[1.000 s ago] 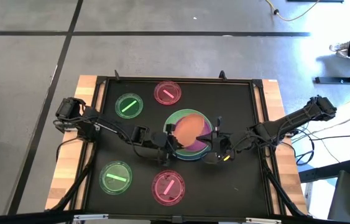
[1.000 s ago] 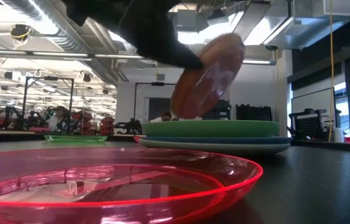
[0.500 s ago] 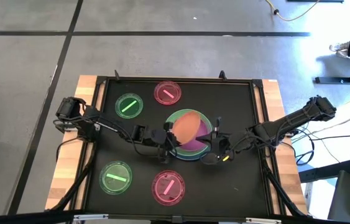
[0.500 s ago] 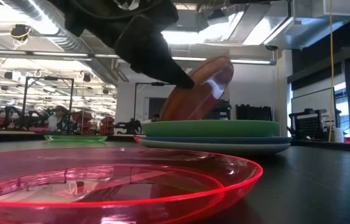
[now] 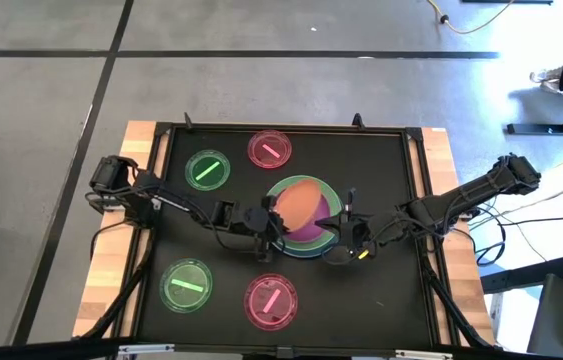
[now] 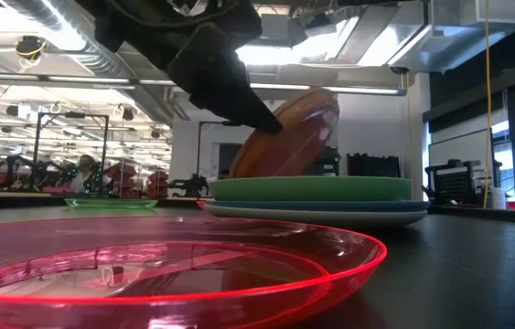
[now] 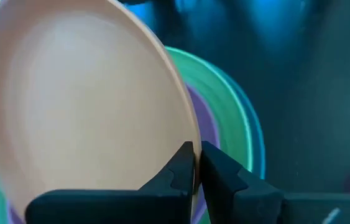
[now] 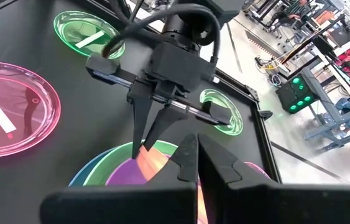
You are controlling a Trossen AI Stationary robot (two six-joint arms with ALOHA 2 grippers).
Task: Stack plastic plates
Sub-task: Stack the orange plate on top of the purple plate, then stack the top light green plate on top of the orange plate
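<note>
Plates [image 5: 305,218] stacked on black table [image 5: 391,170], workshop behind.

2 small green plates [image 5: 207,169], 2 pink [image 5: 269,149], 1 stack [image 5: 333,232]

- The orange-brown plate [image 5: 301,203], opaque plastic with a smooth satin sheen, catches ceiling light along its rim.
- The purple plate [image 5: 313,233], green plate [image 6: 312,188] and blue plate [image 6: 330,206] beneath it look like opaque, matt plastic.
- The pink plate [image 6: 166,265] up front is clear, glossy plastic, its edge glowing; a small green plate [image 5: 207,169] is equally see-through and shiny.
- The worktop [image 5: 391,290] carries a black, matt mat framed by pale bare wood [image 5: 96,290].
- The left hand [image 7: 196,163] is dark, matt moulded plastic; the right hand [image 8: 193,155] has the same dull finish.
- The floor [image 5: 41,90] looks like smooth grey concrete.
</note>
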